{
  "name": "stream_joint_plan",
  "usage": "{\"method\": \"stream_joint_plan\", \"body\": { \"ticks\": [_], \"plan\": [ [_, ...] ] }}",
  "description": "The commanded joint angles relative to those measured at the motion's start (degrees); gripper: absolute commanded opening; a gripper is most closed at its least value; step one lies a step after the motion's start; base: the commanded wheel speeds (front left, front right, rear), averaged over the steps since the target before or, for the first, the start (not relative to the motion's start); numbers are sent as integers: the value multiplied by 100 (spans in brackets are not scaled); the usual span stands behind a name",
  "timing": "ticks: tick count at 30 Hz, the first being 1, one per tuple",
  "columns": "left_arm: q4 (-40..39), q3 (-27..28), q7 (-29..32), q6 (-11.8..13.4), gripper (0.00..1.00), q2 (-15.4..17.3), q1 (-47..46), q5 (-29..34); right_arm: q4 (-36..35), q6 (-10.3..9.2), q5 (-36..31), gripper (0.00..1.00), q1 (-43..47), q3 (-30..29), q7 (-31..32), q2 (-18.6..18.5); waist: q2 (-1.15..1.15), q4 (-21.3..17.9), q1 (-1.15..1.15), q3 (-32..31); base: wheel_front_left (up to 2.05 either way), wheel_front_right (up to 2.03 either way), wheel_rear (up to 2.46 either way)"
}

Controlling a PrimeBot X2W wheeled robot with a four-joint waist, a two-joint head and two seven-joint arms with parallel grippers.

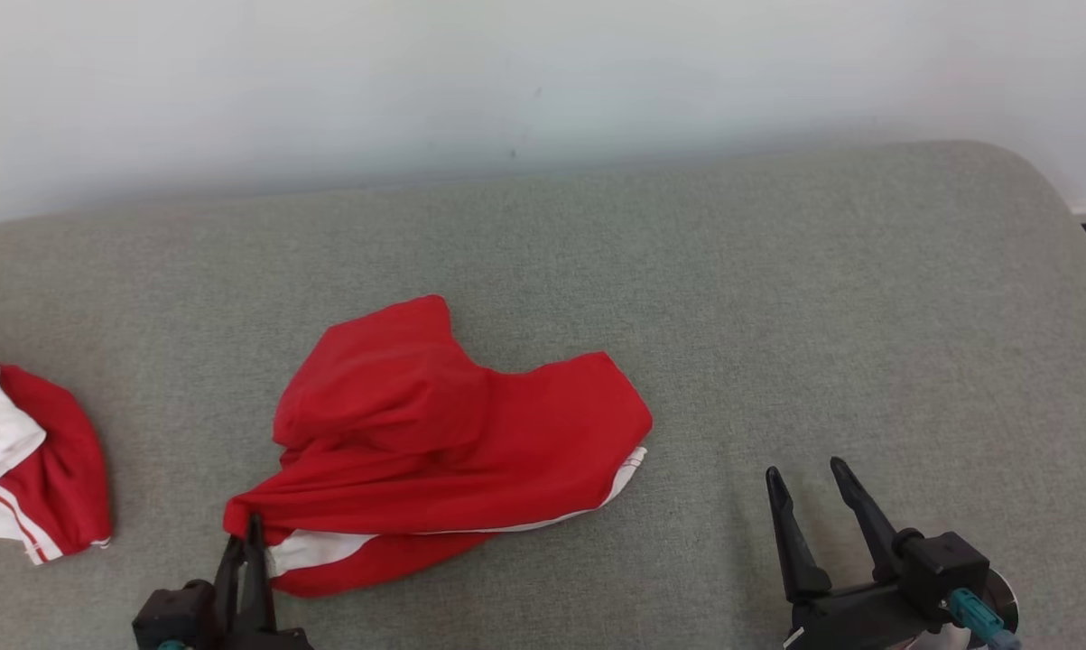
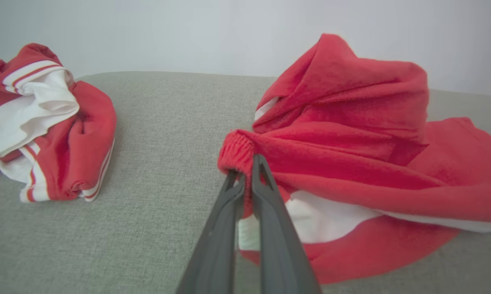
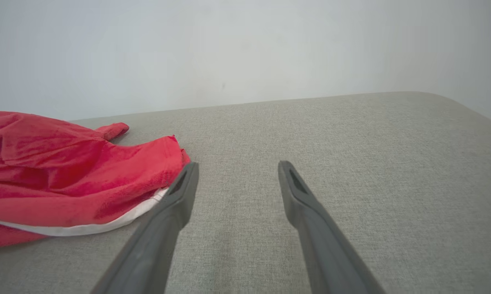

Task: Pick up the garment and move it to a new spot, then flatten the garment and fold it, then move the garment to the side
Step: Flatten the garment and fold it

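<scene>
A red garment (image 1: 443, 433) with white trim lies crumpled on the grey cushioned surface, its middle humped up. My left gripper (image 1: 246, 533) is shut on the garment's ribbed near-left corner (image 2: 239, 153), with the cloth pinched between the two dark fingers (image 2: 269, 204). My right gripper (image 1: 812, 474) stands open to the right of the garment, a short way off its right edge (image 3: 106, 192), with nothing between its fingers (image 3: 180, 192).
A second red and white garment (image 1: 19, 460) lies bunched at the far left, also in the left wrist view (image 2: 49, 126). The grey cushion (image 1: 822, 298) runs back to a pale wall (image 1: 543, 81); its right corner is rounded.
</scene>
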Motion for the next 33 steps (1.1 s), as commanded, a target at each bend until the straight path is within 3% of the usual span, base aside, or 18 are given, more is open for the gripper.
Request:
{"method": "stream_joint_plan", "body": {
  "ticks": [1, 3, 4, 5, 6, 16, 33],
  "plan": [
    [44, 51, -18, 51, 0, 1, -106, 77, -23, -10, 26, 100, -31, 6, -5, -35, 0, -74, 1, 89, 0, 0, 0],
    [145, 93, -19, 88, 11, -1, -168, 103, -36, -10, 48, 100, -55, 0, -4, -78, 0, -99, 1, 143, 0, 0, 0],
    [206, 104, -18, 121, 48, -2, -195, 113, -45, -10, 54, 100, -60, -5, -4, -94, 0, -106, 1, 164, 0, 0, 0],
    [275, 117, -18, 154, 79, 1, -213, 108, -54, -10, 51, 100, -67, -9, -4, -110, 0, -112, 1, 186, 0, 0, 0],
    [313, 118, -18, 177, 100, 0, -237, 74, -60, -10, 51, 100, -73, -9, -4, -117, 0, -113, 1, 201, 0, 0, 0],
    [279, -43, -19, 354, 100, -1, -250, -56, -64, -10, 56, 100, -88, 19, -4, -145, 0, 119, 1, 251, 0, 0, 0],
    [-436, -894, -18, 419, 100, -1, 30, -266, 138, -10, 289, 100, -435, 217, -4, -261, 0, 1204, 1, 503, 0, 0, 0]
  ]
}}
